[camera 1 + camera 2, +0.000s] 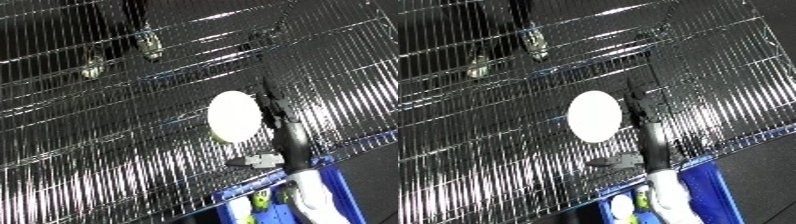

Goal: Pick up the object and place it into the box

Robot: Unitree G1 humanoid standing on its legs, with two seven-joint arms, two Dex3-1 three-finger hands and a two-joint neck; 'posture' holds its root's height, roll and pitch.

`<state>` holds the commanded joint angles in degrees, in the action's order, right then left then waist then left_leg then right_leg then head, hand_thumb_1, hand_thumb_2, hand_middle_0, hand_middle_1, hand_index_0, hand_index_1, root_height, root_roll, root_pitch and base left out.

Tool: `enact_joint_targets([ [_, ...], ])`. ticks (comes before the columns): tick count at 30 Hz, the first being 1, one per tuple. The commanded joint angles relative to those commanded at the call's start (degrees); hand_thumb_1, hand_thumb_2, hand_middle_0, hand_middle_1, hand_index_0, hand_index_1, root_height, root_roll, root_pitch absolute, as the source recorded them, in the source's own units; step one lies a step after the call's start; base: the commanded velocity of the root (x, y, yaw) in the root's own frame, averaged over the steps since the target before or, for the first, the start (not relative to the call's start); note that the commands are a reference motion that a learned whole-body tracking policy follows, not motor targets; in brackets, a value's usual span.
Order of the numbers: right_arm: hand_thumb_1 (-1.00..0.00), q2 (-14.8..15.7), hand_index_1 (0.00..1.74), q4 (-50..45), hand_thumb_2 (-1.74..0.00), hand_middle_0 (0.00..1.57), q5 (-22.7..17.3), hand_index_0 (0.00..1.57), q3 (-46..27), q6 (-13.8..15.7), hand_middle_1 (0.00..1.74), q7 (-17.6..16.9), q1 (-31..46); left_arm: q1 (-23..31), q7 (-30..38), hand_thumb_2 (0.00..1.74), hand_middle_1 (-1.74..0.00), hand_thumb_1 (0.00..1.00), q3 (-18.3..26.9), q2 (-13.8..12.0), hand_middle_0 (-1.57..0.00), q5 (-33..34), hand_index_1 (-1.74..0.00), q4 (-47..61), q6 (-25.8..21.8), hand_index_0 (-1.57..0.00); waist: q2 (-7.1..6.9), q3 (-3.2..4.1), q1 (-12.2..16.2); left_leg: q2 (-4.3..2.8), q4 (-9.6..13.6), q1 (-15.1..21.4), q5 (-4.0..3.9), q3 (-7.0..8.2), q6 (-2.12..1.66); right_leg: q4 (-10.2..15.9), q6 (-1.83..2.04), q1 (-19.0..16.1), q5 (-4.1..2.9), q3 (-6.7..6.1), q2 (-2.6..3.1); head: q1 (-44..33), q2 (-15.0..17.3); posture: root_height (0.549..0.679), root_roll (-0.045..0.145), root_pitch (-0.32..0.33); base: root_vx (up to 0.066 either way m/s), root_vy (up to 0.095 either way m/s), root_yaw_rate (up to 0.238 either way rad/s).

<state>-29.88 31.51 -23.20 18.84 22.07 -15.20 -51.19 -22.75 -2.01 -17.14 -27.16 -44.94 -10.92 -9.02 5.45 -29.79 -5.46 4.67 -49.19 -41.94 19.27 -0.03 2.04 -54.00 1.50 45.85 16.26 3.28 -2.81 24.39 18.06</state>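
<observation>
White oval object (594,116) seen lying on wire shelf (487,150), long axis running up-down, just left of right hand (636,107); finger state cannot be told. Blue bin (709,192) seen below hand, at shelf edge.

Robot arm, seen from above. The hand (271,107) is black, built of slim, dark, rod-like fingers (636,97) with glossy highlights along their edges. Below it the wrist section narrows into a dark, shiny column. A small silver-grey thumb (259,160) juts sideways from the hand, blocky and metallic. The forearm (669,197) below is white with smooth, rounded casing and pale grey shading. Screws, cables and markings cannot be made out.
</observation>
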Motion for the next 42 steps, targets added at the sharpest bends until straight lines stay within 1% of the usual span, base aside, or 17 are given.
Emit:
enact_joint_targets([
  [2, 0.00, 0.0, 0.00, 0.5, 0.00, 0.00, 0.0, 0.00, 0.3, 0.0, 0.00, -0.2, -0.6, -0.1, 0.0, 1.74, -1.74, 1.00, -0.1, 0.0, -1.57, -0.1, -1.74, 0.0, 0.0, -1.57, 0.08, 0.00, -0.1, 0.04, -0.1, -0.1, 0.05, 0.00, 0.04, -0.1, -0.04, 0.1, 0.06, 0.02, 0.00, 0.1, 0.0, 0.607, 0.045, 0.185, 0.006, 0.005, 0.029],
  [5, 0.00, 0.0, 0.00, 1.7, 0.00, 0.00, -0.6, 0.00, 0.9, -0.2, 0.00, -0.7, -2.4, -0.4, -0.1, 1.74, -1.74, 1.00, -0.5, 0.2, -1.57, -0.2, -1.74, 0.2, -0.1, -1.57, 0.29, 0.00, -0.4, 0.16, -0.4, -0.4, 0.19, -0.04, 0.18, -0.7, -0.21, 0.5, 0.34, 0.08, 0.04, 0.7, 0.1, 0.605, 0.045, 0.186, 0.003, 0.003, 0.030],
  [11, -0.30, 0.8, 0.52, 4.0, -0.52, 0.47, -1.8, 0.47, 1.9, 0.1, 0.52, -0.2, -5.2, -1.0, 0.5, 1.74, -1.74, 1.00, -1.1, 0.4, -1.57, -0.6, -1.74, 0.6, 0.0, -1.57, 0.67, 0.00, -1.0, 0.40, -1.2, -0.7, 0.47, -0.23, 0.30, -2.0, -0.55, 0.9, 1.01, 0.25, 0.01, 1.6, 0.4, 0.602, 0.046, 0.183, 0.009, -0.004, 0.051],
  [15, -0.50, 1.2, 0.87, 4.5, -0.87, 0.79, -1.8, 0.79, 2.0, 0.3, 0.87, -0.1, -6.2, -0.8, 0.6, 1.74, -1.74, 1.00, -1.4, 0.5, -1.57, -0.8, -1.74, 0.4, -0.2, -1.57, 0.77, 0.00, -1.2, 0.46, -1.0, -0.7, 0.27, -0.38, 0.27, -1.9, -0.65, 0.9, 1.07, 0.38, 0.11, 2.1, 0.4, 0.602, 0.046, 0.184, 0.000, -0.014, 0.034],
  [20, -0.75, 1.5, 1.30, 4.3, -1.30, 1.18, -1.7, 1.18, 2.2, 0.4, 1.30, -0.6, -6.3, -0.3, 0.3, 1.74, -1.74, 1.00, -1.5, 0.7, -1.57, -0.8, -1.74, 0.4, -0.9, -1.57, 0.79, 0.00, -1.2, 0.66, 0.4, 0.1, -0.20, -0.42, 0.23, -1.0, -0.78, 0.1, 0.99, 0.24, 0.46, 2.4, 0.4, 0.605, 0.047, 0.185, -0.012, -0.019, 0.018],
  [24, -0.75, 1.5, 1.30, 3.0, -1.30, 1.18, -2.0, 1.18, 1.9, 0.5, 1.30, -1.0, -5.1, 0.3, -0.2, 1.74, -1.74, 1.00, -1.1, 0.7, -1.57, -0.8, -1.74, 0.5, -1.3, -1.57, 0.65, 0.00, -0.8, 0.93, 1.4, 1.3, -0.31, -0.23, 0.29, -0.2, -0.88, -1.0, 0.97, 0.01, 0.79, 1.9, -0.2, 0.608, 0.048, 0.179, -0.014, -0.020, 0.003],
  [26, -0.75, 1.5, 1.30, 1.1, -1.30, 1.18, -2.2, 1.18, 1.2, 0.8, 1.30, -1.4, -3.7, 1.0, -0.4, 1.74, -1.74, 1.00, -0.7, 0.7, -1.57, -0.8, -1.74, 0.6, -1.5, -1.57, 0.49, 0.00, -0.5, 0.91, 1.8, 2.0, -0.29, -0.18, 0.27, 0.3, -0.90, -1.7, 0.97, -0.10, 0.84, 0.0, -0.2, 0.609, 0.049, 0.174, -0.008, 0.002, -0.058],
  [29, -0.75, 1.8, 1.30, -3.4, -1.30, 1.18, -1.5, 1.18, -0.5, 0.9, 1.30, -2.4, -0.7, 2.2, -0.6, 1.74, -1.74, 1.00, 0.0, 0.6, -1.57, -0.6, -1.74, 0.8, -2.1, -1.57, 0.12, 0.00, 0.2, 0.78, 2.2, 3.0, -0.16, -0.20, 0.26, 0.8, -0.81, -2.6, 0.93, -0.34, 0.92, -1.7, 0.0, 0.611, 0.049, 0.167, -0.009, -0.001, -0.093],
  [33, -0.75, 2.7, 1.30, -11.6, -1.30, 1.18, 1.0, 1.18, -2.6, 0.7, 1.30, -4.4, 4.9, 3.8, -0.6, 1.74, -1.74, 1.00, 1.2, 0.7, -1.57, 0.2, -1.74, 1.7, -2.6, -1.57, -0.65, 0.00, 1.4, 0.31, 2.5, 4.3, 0.10, -0.17, 0.34, 1.4, -0.65, -3.8, 0.79, -0.70, 1.19, -2.2, 0.6, 0.614, 0.048, 0.157, -0.021, -0.012, -0.140],
  [36, -0.75, 3.5, 1.30, -17.4, -1.30, 1.18, 3.0, 1.18, -4.2, 0.6, 1.30, -5.4, 9.4, 5.0, -0.6, 1.74, -1.74, 1.00, 2.4, 1.0, -1.57, 1.0, -1.74, 2.3, -2.4, -1.57, -1.33, 0.00, 2.5, -0.20, 2.7, 5.4, 0.30, -0.04, 0.30, 2.0, -0.53, -4.8, 0.62, -1.05, 1.43, -2.4, 1.3, 0.616, 0.048, 0.147, -0.023, -0.010, -0.166],
  [40, -0.75, 4.5, 1.30, -23.6, -1.30, 1.18, 5.4, 1.18, -6.2, 0.5, 1.30, -6.1, 14.7, 6.6, -0.8, 1.74, -1.74, 1.00, 3.9, 1.4, -1.57, 1.9, -1.74, 2.8, -2.7, -1.57, -2.07, 0.00, 3.9, -0.79, 2.9, 6.4, 0.53, 0.31, 0.21, 3.0, -0.37, -5.9, 0.21, -1.62, 1.83, -2.3, 1.7, 0.619, 0.048, 0.140, -0.037, -0.010, -0.172],
  [42, -0.75, 4.8, 1.30, -26.4, -1.30, 1.18, 7.0, 1.18, -7.0, 0.5, 1.30, -6.6, 17.6, 7.6, -1.0, 1.74, -1.74, 1.00, 4.8, 1.4, -1.57, 2.3, -1.74, 3.0, -2.9, -1.57, -2.40, 0.00, 4.7, -1.08, 3.2, 7.0, 0.61, 0.54, 0.23, 3.7, -0.29, -6.5, -0.03, -1.95, 2.07, -1.6, 2.1, 0.620, 0.047, 0.137, -0.053, -0.007, -0.192],
])
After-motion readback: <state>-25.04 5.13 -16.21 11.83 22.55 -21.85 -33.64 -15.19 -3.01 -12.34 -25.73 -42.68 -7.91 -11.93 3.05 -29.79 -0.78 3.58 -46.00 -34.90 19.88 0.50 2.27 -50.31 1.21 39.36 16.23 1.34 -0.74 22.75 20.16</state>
